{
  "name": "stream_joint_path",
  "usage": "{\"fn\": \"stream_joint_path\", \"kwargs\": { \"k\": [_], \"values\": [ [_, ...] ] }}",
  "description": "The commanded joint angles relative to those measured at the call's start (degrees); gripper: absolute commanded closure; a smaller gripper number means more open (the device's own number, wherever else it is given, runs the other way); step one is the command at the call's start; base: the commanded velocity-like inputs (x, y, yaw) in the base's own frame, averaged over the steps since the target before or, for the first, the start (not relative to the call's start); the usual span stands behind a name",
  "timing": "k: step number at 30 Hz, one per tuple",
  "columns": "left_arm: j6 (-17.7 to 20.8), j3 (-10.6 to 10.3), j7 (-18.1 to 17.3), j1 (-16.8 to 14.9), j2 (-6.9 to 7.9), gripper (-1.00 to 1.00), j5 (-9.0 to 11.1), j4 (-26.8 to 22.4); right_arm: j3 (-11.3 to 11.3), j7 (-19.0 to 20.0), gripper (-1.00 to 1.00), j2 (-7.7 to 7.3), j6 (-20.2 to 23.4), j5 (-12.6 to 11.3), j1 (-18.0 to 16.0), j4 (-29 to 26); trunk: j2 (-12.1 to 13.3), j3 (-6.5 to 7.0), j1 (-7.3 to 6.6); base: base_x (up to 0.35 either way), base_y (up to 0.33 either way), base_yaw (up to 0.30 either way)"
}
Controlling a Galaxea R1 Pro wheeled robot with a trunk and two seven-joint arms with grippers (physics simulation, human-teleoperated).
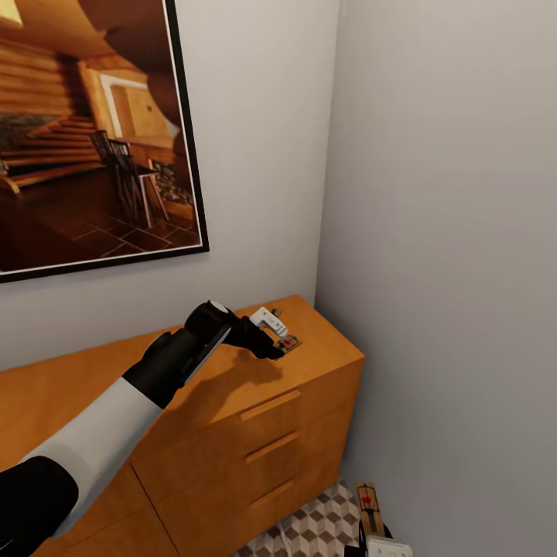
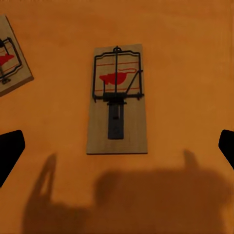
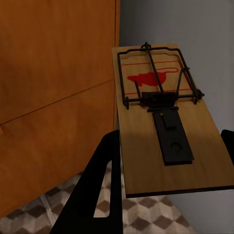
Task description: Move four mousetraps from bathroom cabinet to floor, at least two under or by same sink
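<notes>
A mousetrap (image 2: 117,100) lies flat on the orange-brown cabinet (image 1: 325,340) top, near its right end, where it is partly covered (image 1: 290,343). My left gripper (image 1: 278,340) hovers just above it, open, its dark fingertips (image 2: 9,151) wide on either side of the trap. A second mousetrap (image 2: 7,63) lies on the same top close by. Low beside the cabinet's side, my right gripper (image 3: 168,161) is shut on another mousetrap (image 3: 165,126), held above the cube-patterned bathroom floor (image 3: 146,214). That held trap (image 1: 369,507) also appears at the head view's lower edge.
The cabinet stands in a corner: a grey wall (image 1: 449,232) runs close along its right end, leaving a narrow strip of floor (image 1: 317,526). A large framed picture (image 1: 93,131) hangs above it. Bar-handled drawer fronts (image 1: 269,404) face me.
</notes>
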Motion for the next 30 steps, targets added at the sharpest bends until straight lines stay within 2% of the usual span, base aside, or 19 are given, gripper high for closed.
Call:
{"fn": "stream_joint_path", "kwargs": {
  "k": [1, 30],
  "values": [
    [0.22, -0.09, -0.14, -0.07, 0.02, -1.0, -0.04, -0.05, 0.45, -0.55, 1.0, 0.01, -0.05, 0.07, -0.05, 0.04, -0.03, -0.11, 0.0, 0.0, 0.0, 0.0],
    [0.24, -0.08, -0.14, -0.07, -0.03, -1.0, -0.13, -0.11, 0.46, -0.55, 1.0, 0.01, -0.11, 0.07, -0.03, 0.01, -0.03, -1.43, 0.0, 0.0, 0.0, 0.0]
  ]
}}
